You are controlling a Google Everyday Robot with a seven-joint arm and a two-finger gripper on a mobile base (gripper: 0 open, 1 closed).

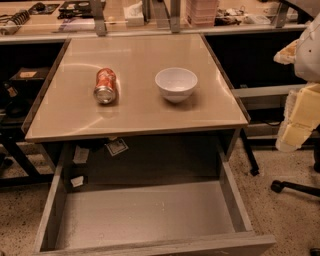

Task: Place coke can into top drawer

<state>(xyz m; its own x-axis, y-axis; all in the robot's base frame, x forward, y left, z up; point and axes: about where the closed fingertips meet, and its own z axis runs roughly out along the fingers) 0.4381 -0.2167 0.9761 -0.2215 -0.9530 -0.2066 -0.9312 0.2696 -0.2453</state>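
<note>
The coke can (105, 85) lies on its side on the left half of the tan tabletop (135, 115), its silver end facing the front. The top drawer (145, 215) stands pulled out below the table's front edge, and its flat grey bottom is bare. My gripper (299, 119) hangs at the right edge of the view, beside and above the table's right edge. It is far from the can and holds nothing that I can see.
A white bowl (176, 83) stands upright on the table, right of the can. A cluttered bench (150, 15) runs along the back. An office chair base (295, 187) stands on the speckled floor at right. Dark table legs (20, 160) stand at left.
</note>
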